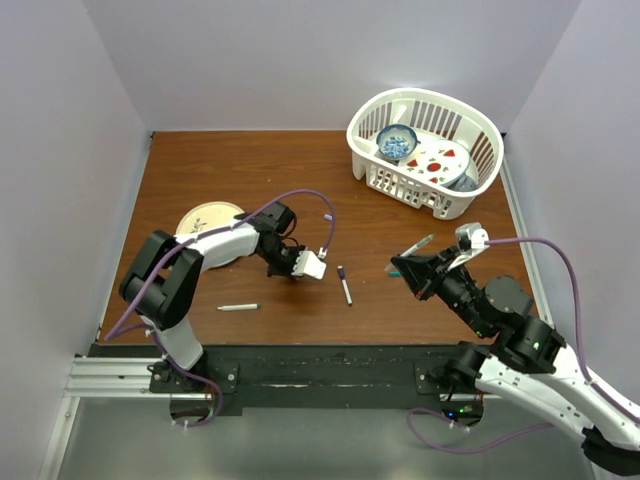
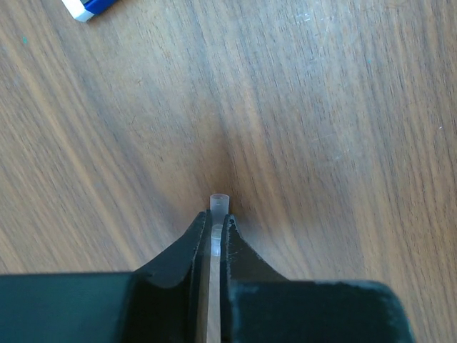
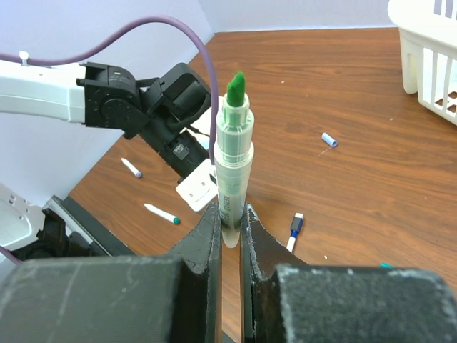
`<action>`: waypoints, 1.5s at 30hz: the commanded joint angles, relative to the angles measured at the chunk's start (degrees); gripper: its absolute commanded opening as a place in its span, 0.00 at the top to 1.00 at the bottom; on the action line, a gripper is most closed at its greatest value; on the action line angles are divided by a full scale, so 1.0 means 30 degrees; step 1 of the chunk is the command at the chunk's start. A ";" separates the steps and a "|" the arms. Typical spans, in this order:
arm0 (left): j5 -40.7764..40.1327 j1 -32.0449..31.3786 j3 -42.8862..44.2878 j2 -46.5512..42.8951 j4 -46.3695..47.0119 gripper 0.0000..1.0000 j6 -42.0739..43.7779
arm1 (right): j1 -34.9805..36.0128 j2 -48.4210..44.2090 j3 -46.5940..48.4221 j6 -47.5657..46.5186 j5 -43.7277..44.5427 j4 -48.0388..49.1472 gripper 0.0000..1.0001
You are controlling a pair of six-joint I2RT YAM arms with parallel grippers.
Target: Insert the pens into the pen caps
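Note:
My left gripper (image 2: pixel 214 220) is shut on a small clear grey pen cap (image 2: pixel 218 204), whose open end pokes out past the fingertips just above the wood. In the top view that gripper (image 1: pixel 293 268) sits at mid-table. My right gripper (image 3: pixel 230 214) is shut on the base of a green-tipped pen (image 3: pixel 233 153) that stands up out of the jaws. From above, the green-tipped pen (image 1: pixel 418 245) and right gripper (image 1: pixel 400 265) are right of centre. Loose on the table lie a blue-capped pen (image 1: pixel 345 285), a teal-tipped pen (image 1: pixel 238 307), a lavender-tipped pen (image 3: pixel 131 168) and a lavender cap (image 3: pixel 328 139).
A tan plate (image 1: pixel 205 222) lies behind the left arm. A white basket (image 1: pixel 425 150) holding dishes stands at the back right. Purple walls close in the table on three sides. The left arm (image 3: pixel 136 107) fills the left of the right wrist view.

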 commanded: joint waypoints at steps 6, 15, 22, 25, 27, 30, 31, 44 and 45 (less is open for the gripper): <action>0.0159 -0.0074 0.0612 -0.0040 -0.0577 0.82 0.0091 | 0.0009 -0.0770 0.0263 -0.0117 0.1123 -0.0158 1.00; 0.0042 -0.0074 0.0642 -0.0392 -0.0782 0.69 0.0032 | 0.0009 -0.1034 0.0292 -0.0204 0.1503 -0.0480 1.00; 0.0364 -0.0074 0.0496 -0.1972 0.0532 0.65 -0.0785 | 0.0009 -0.1356 0.0379 -0.0292 0.1709 -0.0685 1.00; 0.0131 -0.0045 0.0466 -0.2968 0.1559 0.41 -0.2045 | 0.0009 -0.1415 0.0438 -0.0263 0.1797 -0.0744 1.00; -0.0339 -0.0074 0.0874 -0.3817 0.1504 0.00 -0.2661 | -0.0019 -0.1473 0.0467 -0.0292 0.1739 -0.0831 1.00; -0.0221 -0.0133 0.1462 -0.5923 0.2429 0.00 -0.4032 | 0.0009 -0.1415 0.0555 -0.0234 0.1710 -0.0891 1.00; -0.0599 -0.0104 0.1404 -0.6626 0.3310 0.00 -0.4997 | 0.0009 -0.1415 0.0613 -0.0234 0.1680 -0.0919 1.00; -1.6567 0.1069 0.1521 -1.2550 0.8451 0.00 -3.1982 | 0.0038 -0.1005 0.0584 0.0062 -0.0601 -0.0686 1.00; -1.6570 0.1069 0.1492 -1.2580 0.6967 0.00 -3.4164 | 0.0010 -0.0947 0.0614 -0.0057 -0.0982 -0.0685 1.00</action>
